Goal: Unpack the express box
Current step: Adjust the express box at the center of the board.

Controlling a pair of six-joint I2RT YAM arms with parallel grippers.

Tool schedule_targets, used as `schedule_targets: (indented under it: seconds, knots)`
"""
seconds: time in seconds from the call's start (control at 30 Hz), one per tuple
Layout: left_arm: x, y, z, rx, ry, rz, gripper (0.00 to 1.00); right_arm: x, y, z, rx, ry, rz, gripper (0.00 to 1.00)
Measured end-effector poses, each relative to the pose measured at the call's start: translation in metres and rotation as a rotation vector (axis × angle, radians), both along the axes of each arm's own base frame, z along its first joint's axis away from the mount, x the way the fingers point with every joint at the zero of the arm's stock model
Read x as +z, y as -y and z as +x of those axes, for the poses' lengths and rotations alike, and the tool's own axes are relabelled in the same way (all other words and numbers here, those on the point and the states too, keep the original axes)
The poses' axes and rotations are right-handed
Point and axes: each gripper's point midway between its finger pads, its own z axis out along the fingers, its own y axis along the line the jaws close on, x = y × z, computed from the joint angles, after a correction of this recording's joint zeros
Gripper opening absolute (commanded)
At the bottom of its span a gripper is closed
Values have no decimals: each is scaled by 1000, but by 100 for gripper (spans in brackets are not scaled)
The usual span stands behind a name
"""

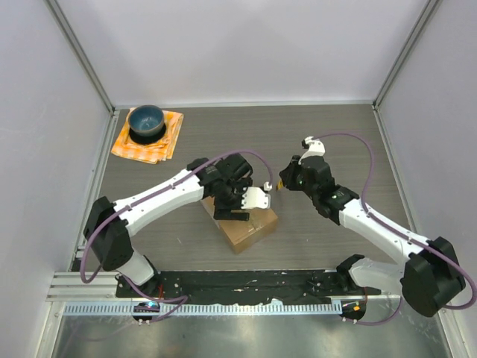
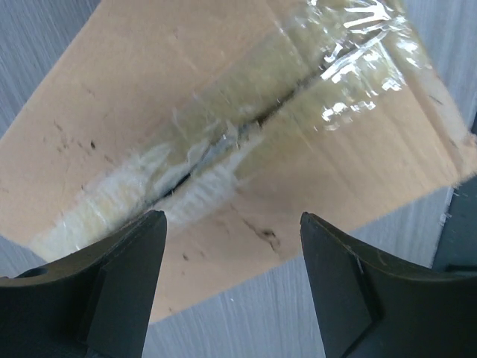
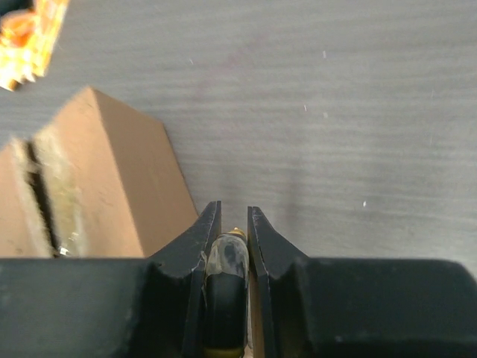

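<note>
The express box [image 1: 252,227], a brown carton, lies on the table in front of the arm bases. In the left wrist view the express box [image 2: 134,89] fills the frame, and the taped top seam [image 2: 216,145] shows a ragged slit along it. My left gripper [image 1: 231,210] hovers over the box, open [image 2: 232,224], with nothing between its fingers. To the right of the box, my right gripper [image 1: 285,181] is shut [image 3: 234,215] on a dark pen-like tool [image 3: 227,261] with a brass tip. A corner of the box [image 3: 112,179] stands just left of it.
A blue bowl [image 1: 146,121] sits on an orange checked cloth [image 1: 162,145] at the back left, and the cloth's edge [image 3: 33,30] shows in the right wrist view. White walls with metal posts close in the table on three sides.
</note>
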Motion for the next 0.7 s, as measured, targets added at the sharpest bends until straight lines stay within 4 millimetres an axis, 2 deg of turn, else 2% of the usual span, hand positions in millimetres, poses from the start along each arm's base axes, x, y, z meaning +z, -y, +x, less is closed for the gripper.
schedule_targets:
  seconds: [0.1, 0.17, 0.2, 0.23, 0.4, 0.53, 0.57, 0.6, 0.7]
  knots:
    - [-17, 5, 7, -12, 47, 34, 77, -31, -1, -4, 3, -74, -21, 1]
    - [-17, 8, 15, -1, 83, 32, 77, -46, -3, -5, 8, -111, -27, 1]
    - [-14, 10, 21, 7, 112, 24, 84, -51, -5, -4, 11, -123, -28, 1]
    - [-11, 14, 28, 16, 142, 12, 84, -53, -7, -3, 14, -128, -24, 1]
    - [-1, 28, 52, 56, 245, -23, 84, -52, -15, 3, 23, -111, 12, 1]
    - [2, 35, 54, 54, 278, -29, 86, -50, -21, 7, 33, -100, 41, 1]
    - [2, 36, 53, 52, 284, -29, 96, -49, -23, 8, 35, -98, 48, 1]
    - [0, 37, 53, 48, 290, -29, 100, -48, -25, 8, 39, -98, 59, 1]
    - [-12, 36, 49, 42, 294, -13, 100, -44, -29, 9, 50, -90, 85, 1]
